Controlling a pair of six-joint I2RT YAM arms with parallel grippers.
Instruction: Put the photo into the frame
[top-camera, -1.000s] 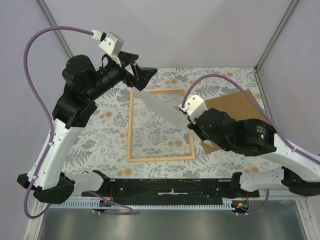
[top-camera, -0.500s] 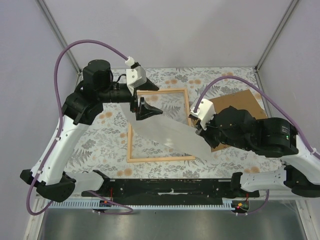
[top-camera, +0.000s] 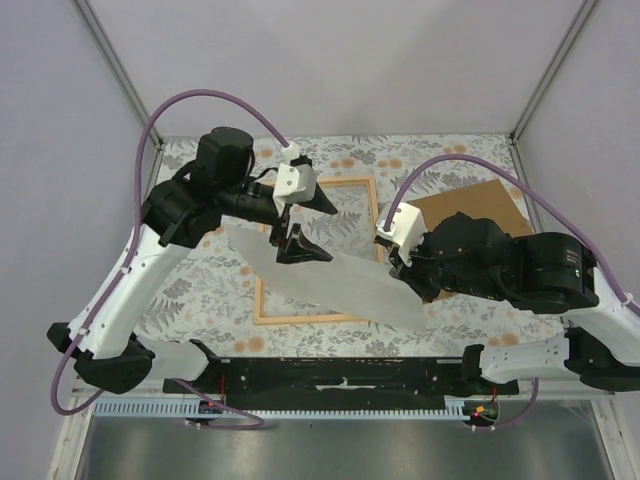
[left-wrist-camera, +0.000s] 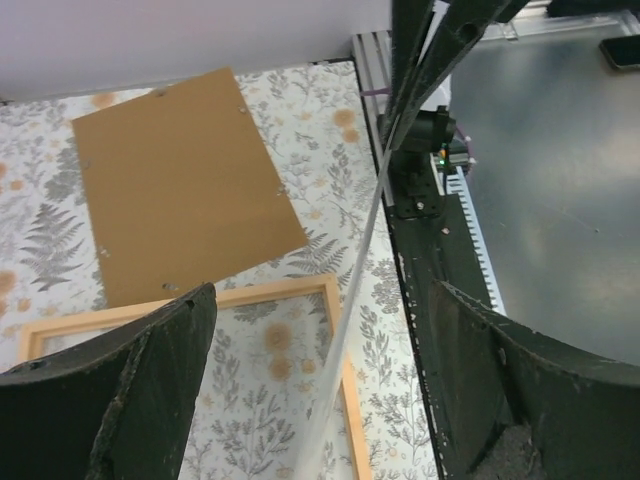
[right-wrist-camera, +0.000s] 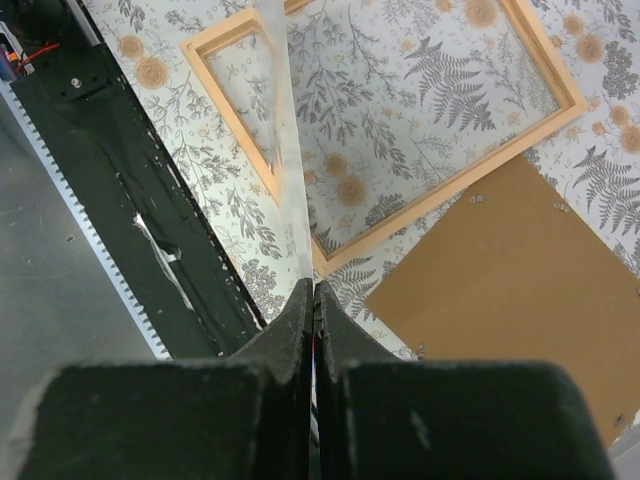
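Moved since a second ago: left hand (top-camera: 330, 235) swung in from the far-left corner and now hangs over the middle of the frame (top-camera: 350, 182). The photo (top-camera: 340, 285) dropped from a steep slant to a lower sweep across the frame's near half.
Photo look: pale, whitish side faces the top camera, no print showing. It's a long bowed sheet running from past the frame's left rail to its near-right corner. Both wrist cams only catch it edge-on as a thin pale sliver (left-wrist-camera: 350, 290) (right-wrist-camera: 285, 150).
Photo spot: up off the tabletop (top-camera: 200, 290), hanging over the frame, not sitting inside it.
Frame: thin light wood, lying flat on the flowery cloth.
Right hand (top-camera: 392, 262): fingers (right-wrist-camera: 300, 320) squeezed tight together, pinching the photo's right edge, just above the frame's near-right corner.
Left hand, opening: spread about as wide as it goes. Its wrist view shows the photo's edge running up between the two fingers (left-wrist-camera: 150, 390) without meeting either one.
Left hand, contact: from above the nearer finger overlaps the sheet, but I can't tell if it really touches.
Board (top-camera: 480, 205): brown, flat, right of the frame.
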